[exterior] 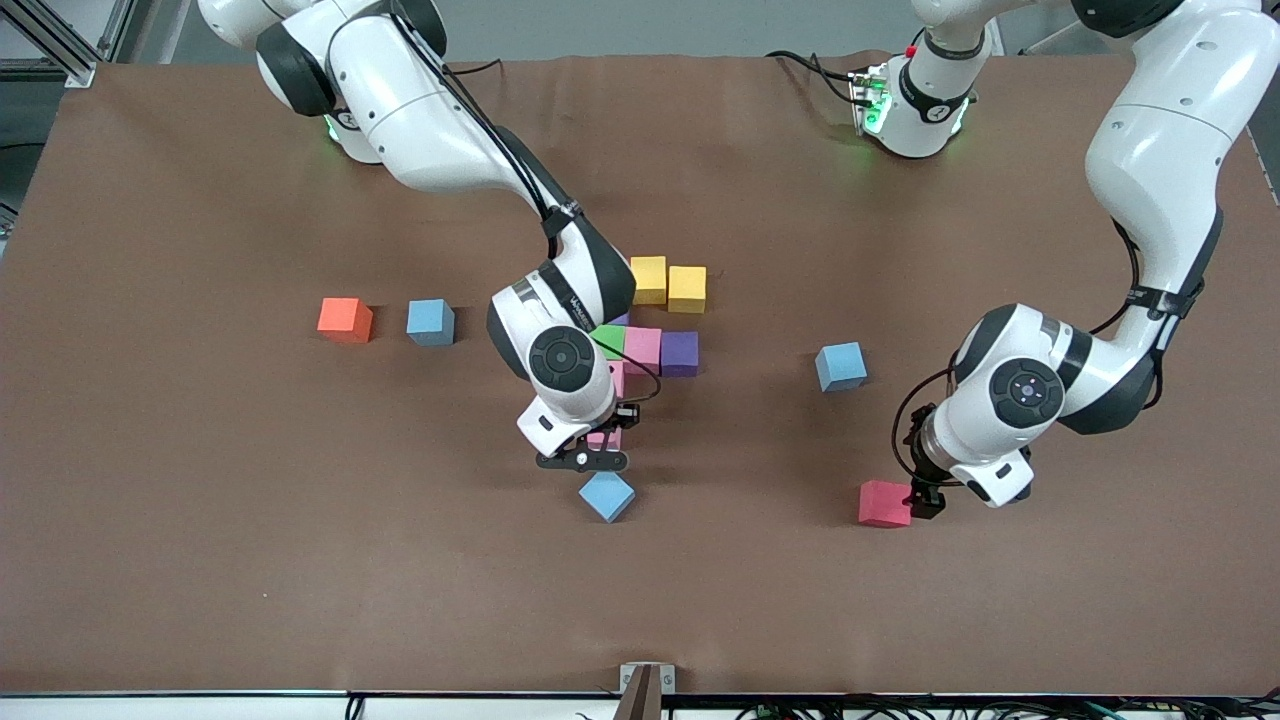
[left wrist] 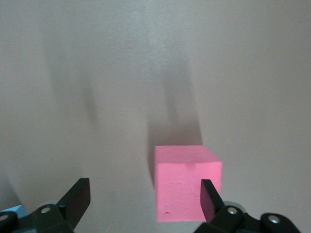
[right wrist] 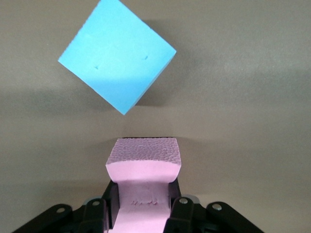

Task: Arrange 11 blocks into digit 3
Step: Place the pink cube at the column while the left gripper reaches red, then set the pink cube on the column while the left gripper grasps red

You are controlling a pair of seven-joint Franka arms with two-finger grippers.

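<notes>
Between my right gripper's (right wrist: 141,213) fingers sits a pink block (right wrist: 142,167), clamped tight enough that its foam sides bulge, and just ahead of the tips a blue block (right wrist: 116,58) lies on the table turned corner-on. The half-built 3 (exterior: 655,325) is right by that wrist: yellow, green, pink and purple cubes touching. My guess is this pink one goes on the end of the pink column, so I'd square it to the neighbours first, lower it straight and let go only once it's flat, without nudging the blue block or the row. My left gripper (left wrist: 146,201) is up above the table with its jaws wide apart, and a red block (exterior: 885,503), which looks pink from the wrist, stands by one fingertip, not gripped. I'd centre over it before closing.
</notes>
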